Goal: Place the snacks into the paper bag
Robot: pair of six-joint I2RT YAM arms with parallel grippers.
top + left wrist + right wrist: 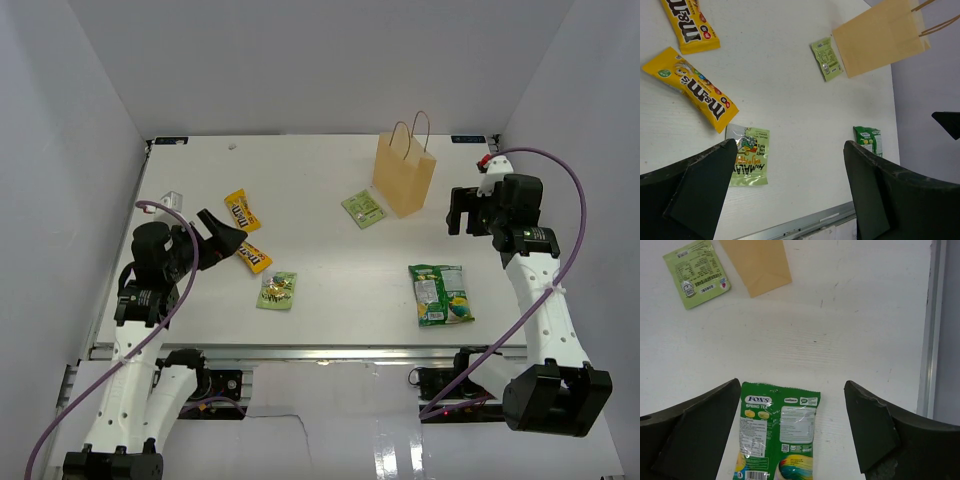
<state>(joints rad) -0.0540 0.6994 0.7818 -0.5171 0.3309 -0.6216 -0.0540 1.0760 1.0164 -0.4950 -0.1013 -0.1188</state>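
**Top external view.** The paper bag (404, 180) is standing upright at the far right of the table (330, 160), and all five snacks are lying outside it. The far yellow pack (241, 210), near yellow pack (254, 257) and near light-green pack (277, 290) are lying grouped on the left. The far light-green pack (363, 208) is lying just beside the bag's base. The chip bag (441, 294) is lying at the front right. The left gripper (228, 238) is hovering by the near yellow pack, and the right gripper (461, 222) is hanging just right of the bag. Neither is carrying anything.

**Left wrist view.** The left gripper (790, 145) is holding its jaws wide, with nothing between them. The near light-green pack (748, 155) is showing beside its left finger.

**Right wrist view.** The right gripper (791, 390) is likewise gaping wide. It is looking down on the chip bag (777, 435), apart from it.

**Judgement.** The work is standing at the first pick. The next move is calling for a descent onto one flat packet and a pinch at its edge. A lift clearing the bag's rim and handles would follow.
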